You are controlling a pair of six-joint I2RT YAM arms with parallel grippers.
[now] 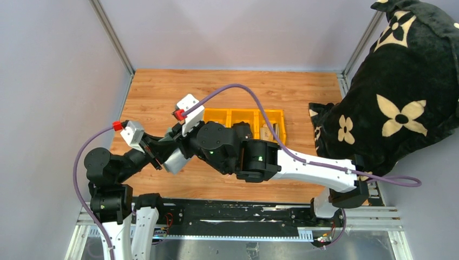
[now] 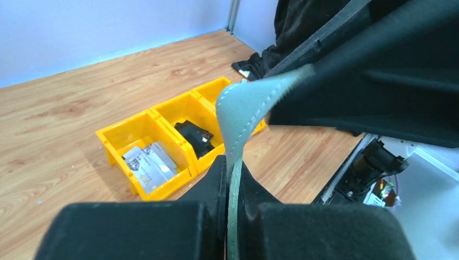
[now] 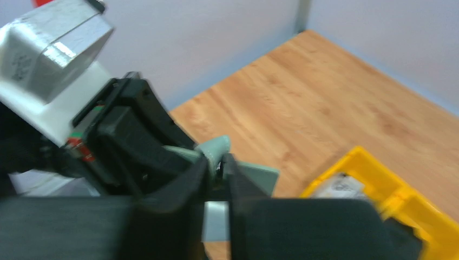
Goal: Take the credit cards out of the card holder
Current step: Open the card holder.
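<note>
The pale grey-green card holder (image 2: 243, 108) is held in the air between both grippers. My left gripper (image 2: 233, 169) is shut on its stitched lower edge. My right gripper (image 3: 219, 162) is opening at a folded edge of the card holder (image 3: 254, 176) from the other side. A pale grey flat piece (image 3: 215, 219) shows between the right fingers; I cannot tell whether it is a card. Silvery-grey credit cards (image 2: 150, 166) lie in the nearest yellow bin (image 2: 111, 142). The black card is out of view. In the top view the left gripper (image 1: 158, 154) and the right gripper (image 1: 176, 140) meet left of the bins, with the holder partly in view.
A row of yellow bins (image 1: 270, 115) stands mid-table, partly under the right arm. The middle bin holds a bulky black lump (image 2: 195, 136). A black cloth with pale flowers (image 1: 400, 103) fills the right side. Grey walls close the back and the left.
</note>
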